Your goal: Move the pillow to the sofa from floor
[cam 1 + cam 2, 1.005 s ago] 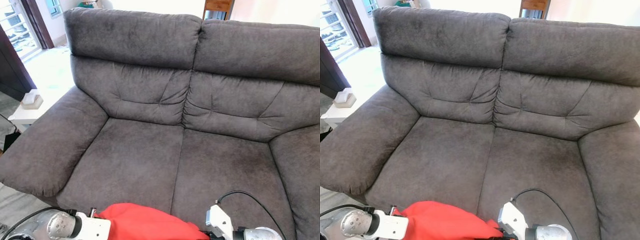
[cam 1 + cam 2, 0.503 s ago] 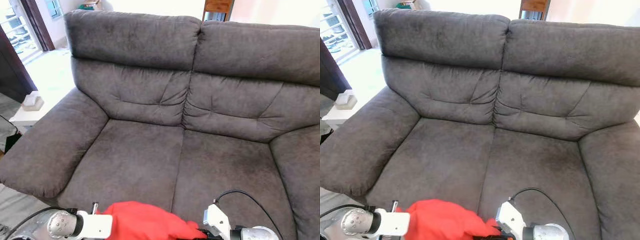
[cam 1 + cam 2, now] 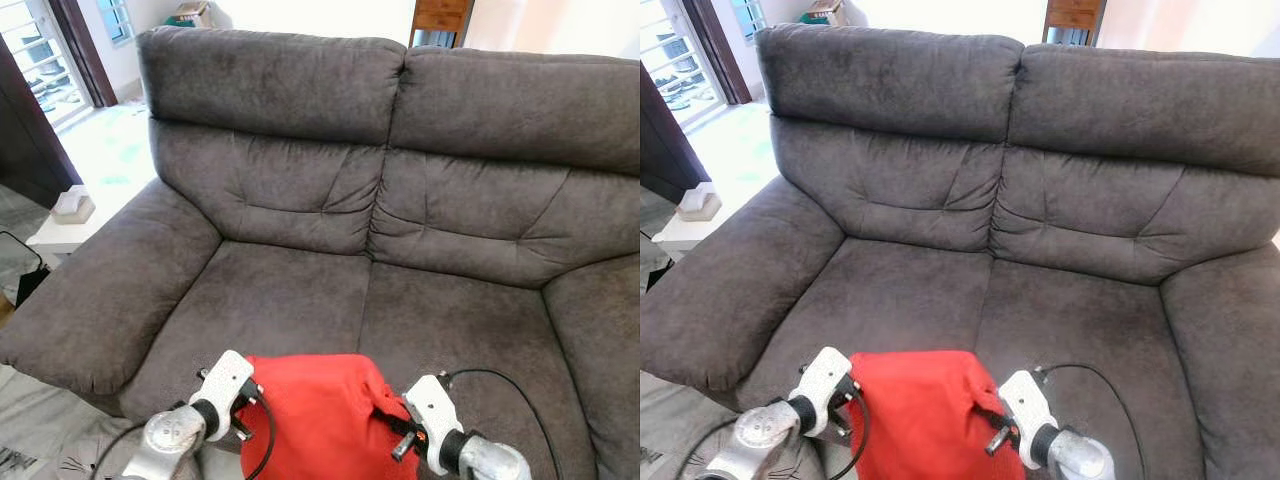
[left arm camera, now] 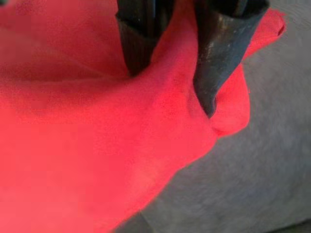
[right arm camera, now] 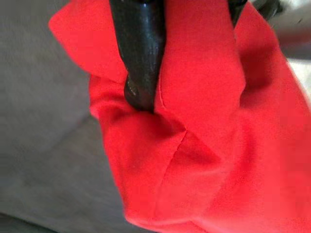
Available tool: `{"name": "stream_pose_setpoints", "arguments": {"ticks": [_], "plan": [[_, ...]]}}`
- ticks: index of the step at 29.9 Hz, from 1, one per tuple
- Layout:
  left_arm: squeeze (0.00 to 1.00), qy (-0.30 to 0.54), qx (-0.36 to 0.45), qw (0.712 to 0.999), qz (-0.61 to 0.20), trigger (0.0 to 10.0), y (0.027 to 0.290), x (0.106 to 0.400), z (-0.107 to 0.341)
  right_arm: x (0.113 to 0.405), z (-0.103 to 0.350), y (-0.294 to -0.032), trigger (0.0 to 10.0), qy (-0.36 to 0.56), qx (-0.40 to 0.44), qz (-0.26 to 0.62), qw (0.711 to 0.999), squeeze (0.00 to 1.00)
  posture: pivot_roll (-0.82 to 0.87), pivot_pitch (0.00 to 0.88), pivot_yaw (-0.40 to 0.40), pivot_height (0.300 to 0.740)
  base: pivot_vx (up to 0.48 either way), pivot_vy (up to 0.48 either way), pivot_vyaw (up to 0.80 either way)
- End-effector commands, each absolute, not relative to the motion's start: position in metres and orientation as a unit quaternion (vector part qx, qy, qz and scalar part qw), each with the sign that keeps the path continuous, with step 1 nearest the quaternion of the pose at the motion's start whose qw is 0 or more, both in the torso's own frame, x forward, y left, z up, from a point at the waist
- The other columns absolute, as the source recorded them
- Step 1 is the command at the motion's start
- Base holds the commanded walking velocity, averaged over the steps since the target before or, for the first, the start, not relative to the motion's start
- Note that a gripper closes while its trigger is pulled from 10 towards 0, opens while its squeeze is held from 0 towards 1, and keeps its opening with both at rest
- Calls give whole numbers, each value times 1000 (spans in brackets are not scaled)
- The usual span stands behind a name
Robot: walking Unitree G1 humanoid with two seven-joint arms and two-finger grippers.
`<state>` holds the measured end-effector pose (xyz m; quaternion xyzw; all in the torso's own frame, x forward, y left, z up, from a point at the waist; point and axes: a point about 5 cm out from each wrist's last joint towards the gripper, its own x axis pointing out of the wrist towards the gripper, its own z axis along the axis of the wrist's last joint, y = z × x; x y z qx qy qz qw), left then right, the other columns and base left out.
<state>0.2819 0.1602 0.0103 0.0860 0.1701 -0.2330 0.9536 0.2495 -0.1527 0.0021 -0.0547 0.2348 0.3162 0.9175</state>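
Observation:
A red pillow (image 3: 315,415) hangs between my two grippers, over the front edge of the dark grey sofa's seat (image 3: 290,300). My left gripper (image 3: 247,398) is shut on the pillow's left edge. In the left wrist view its black fingers (image 4: 138,43) pinch a fold of the red fabric, with grey seat beyond. On the pillow's right edge my right gripper (image 3: 398,432) is shut too. One of its fingers (image 5: 141,63) presses into the cloth near a corner in the right wrist view.
The sofa has two seat cushions, a high back (image 3: 400,90) and thick armrests (image 3: 100,300) on both sides. A low white table with a tissue box (image 3: 73,205) stands left of it. A dark door frame (image 3: 25,130) is at far left.
Both arms have risen and reached forward, bringing the pillow up into fuller view above the seat's front edge. The camera has shifted slightly.

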Motion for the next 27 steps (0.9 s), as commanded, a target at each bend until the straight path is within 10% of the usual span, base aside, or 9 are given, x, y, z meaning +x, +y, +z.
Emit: {"name": "stream_pose_setpoints", "arguments": {"ticks": [1, 7, 27], "plan": [[0, 117, 50, 975, -181, 10000, 161, 296, 30, 249, -8, -151, 10000, 259, -23, 262, 930, 0, 38, 87, 30, 740, 0, 0, 0], [0, 117, -14, 991, -58, 10000, 166, 298, 29, 258, -12, -149, 10000, 250, 64, 148, 955, 0, 40, 93, 33, 740, 0, 0, 0], [0, 98, -3, 994, -49, 10000, 164, 296, 35, 273, -1, -153, 10000, 196, 76, 96, 973, 0, 45, 97, 28, 740, 0, -77, 0]]}}
